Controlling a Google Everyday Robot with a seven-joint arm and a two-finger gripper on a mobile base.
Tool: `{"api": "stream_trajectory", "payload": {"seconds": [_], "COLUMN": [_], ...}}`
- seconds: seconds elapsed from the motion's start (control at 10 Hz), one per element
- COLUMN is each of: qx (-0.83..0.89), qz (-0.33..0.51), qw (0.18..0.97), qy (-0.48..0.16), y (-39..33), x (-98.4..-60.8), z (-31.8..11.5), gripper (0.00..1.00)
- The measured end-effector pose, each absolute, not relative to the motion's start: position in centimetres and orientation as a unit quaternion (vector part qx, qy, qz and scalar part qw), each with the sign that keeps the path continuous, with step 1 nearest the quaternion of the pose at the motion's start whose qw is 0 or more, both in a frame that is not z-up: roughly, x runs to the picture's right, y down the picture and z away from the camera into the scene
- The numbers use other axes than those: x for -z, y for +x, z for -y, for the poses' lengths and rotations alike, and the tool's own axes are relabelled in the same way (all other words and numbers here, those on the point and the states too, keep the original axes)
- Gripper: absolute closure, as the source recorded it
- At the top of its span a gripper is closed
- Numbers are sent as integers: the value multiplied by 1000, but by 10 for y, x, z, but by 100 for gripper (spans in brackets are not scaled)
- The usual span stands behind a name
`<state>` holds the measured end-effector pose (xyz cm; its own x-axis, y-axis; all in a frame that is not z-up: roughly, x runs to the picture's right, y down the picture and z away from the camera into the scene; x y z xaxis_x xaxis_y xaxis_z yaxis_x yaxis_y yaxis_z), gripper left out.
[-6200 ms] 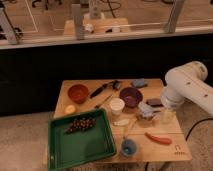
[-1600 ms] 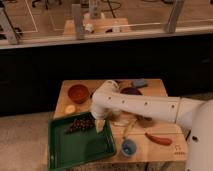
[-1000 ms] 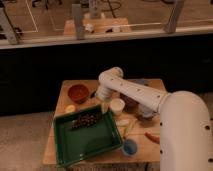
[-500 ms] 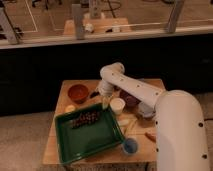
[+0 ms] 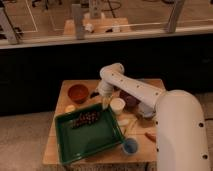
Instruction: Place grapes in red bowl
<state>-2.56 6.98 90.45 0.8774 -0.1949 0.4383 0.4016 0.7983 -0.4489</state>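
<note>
So the grapes are sitting in the green tray, which fills the near-left part of the worktop. The bunch lies in the tray's far half. The red bowl is up by the far-left corner, just past the tray's far rim, so I reckon it's a short hop once the bunch is lifted. The gripper hangs pointing down over the tray's far-right corner, between the red bowl and a white cup, near the grapes but apart from them. Can't tell if it's open or closed. Pointing down makes sense to me: the tray's walls rule out coming in sideways.
</note>
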Motion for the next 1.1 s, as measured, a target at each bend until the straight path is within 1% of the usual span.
{"api": "stream_trajectory", "payload": {"seconds": [0.1, 0.5, 0.9, 1.1], "qx": [166, 174, 199, 190], "qz": [180, 192, 223, 226], "qw": [931, 927, 912, 916], "qy": [-272, -273, -281, -271], "y": [-25, -19, -40, -35], "x": [-895, -854, -830, -821], "z": [-77, -105, -137, -149], "gripper": [20, 20, 20, 20]}}
